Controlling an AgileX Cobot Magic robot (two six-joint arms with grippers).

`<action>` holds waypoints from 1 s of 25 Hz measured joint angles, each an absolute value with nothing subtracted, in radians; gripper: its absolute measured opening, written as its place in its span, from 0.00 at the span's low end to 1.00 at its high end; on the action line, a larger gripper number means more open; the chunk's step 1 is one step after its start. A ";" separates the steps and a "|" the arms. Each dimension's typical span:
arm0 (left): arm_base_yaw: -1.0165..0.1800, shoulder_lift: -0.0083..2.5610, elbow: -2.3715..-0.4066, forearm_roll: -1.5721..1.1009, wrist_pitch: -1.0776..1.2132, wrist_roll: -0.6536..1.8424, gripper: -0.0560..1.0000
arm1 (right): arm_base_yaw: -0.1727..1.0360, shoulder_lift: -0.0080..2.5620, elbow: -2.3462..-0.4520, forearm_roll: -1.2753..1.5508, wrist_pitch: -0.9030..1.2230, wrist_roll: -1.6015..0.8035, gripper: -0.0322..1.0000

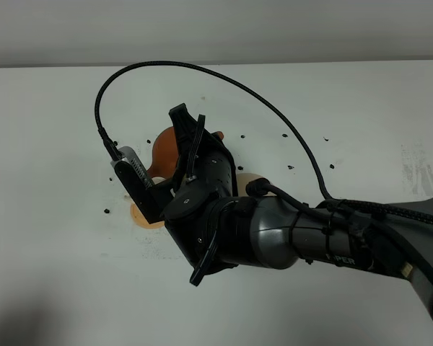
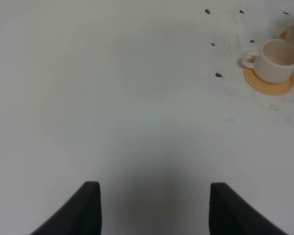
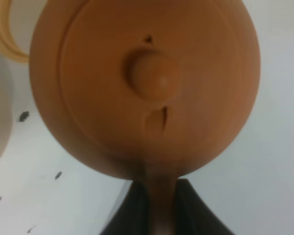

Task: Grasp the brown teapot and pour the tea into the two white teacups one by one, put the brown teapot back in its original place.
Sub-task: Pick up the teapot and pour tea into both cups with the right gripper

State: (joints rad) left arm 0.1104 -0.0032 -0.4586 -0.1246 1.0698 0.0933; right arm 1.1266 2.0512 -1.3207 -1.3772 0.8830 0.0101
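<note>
1. Brown teapot (image 1: 164, 153) sits left of the table's middle and a little toward the far edge in the high view. Only one rounded flank shows, because the right arm (image 1: 289, 223) reaches in from the right edge and covers the rest. An orange coaster (image 1: 143, 216) peeks out just nearer the front edge, under the wrist. From here I cannot tell whether the pot rests on the white table (image 1: 58, 274) or hangs above it.

2. In the left wrist view the left gripper (image 2: 154, 186) has its fingers spread wide over bare tabletop, holding nothing. It is probably parked clear so the other arm can work. One white teacup (image 2: 277, 58) stands upright on a coaster (image 2: 269, 84), well apart from these fingers, mouth up as a cup must be to take tea. A sliver of something at the frame's border may be the second cup, but it is too cut off to say.

3. In the right wrist view the right gripper (image 3: 157, 196) is clenched on the pot's loop handle (image 3: 157, 210), one dark finger at each side. The knobbed lid (image 3: 154, 78) faces the camera squarely, so the pot looks level and not tipped to pour. The rim of the pale beige mat (image 3: 7, 39) shows beside the pot, which suggests it is off its resting place.
</note>
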 joint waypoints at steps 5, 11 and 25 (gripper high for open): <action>0.110 -0.003 -0.459 -0.125 1.070 0.093 0.54 | 1.127 2.068 -1.321 -1.415 0.883 0.011 0.15; 0.110 -0.003 -0.459 -0.125 1.070 0.093 0.54 | 1.127 2.085 -1.321 -1.444 0.879 0.023 0.15; 0.110 -0.003 -0.459 -0.125 1.070 0.093 0.54 | 1.127 2.085 -1.321 -1.515 0.873 0.032 0.15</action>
State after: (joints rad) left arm 0.1104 -0.0032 -0.4586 -0.1246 1.0698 0.0933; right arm 1.1266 2.0848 -1.3207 -1.5148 0.8734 0.0317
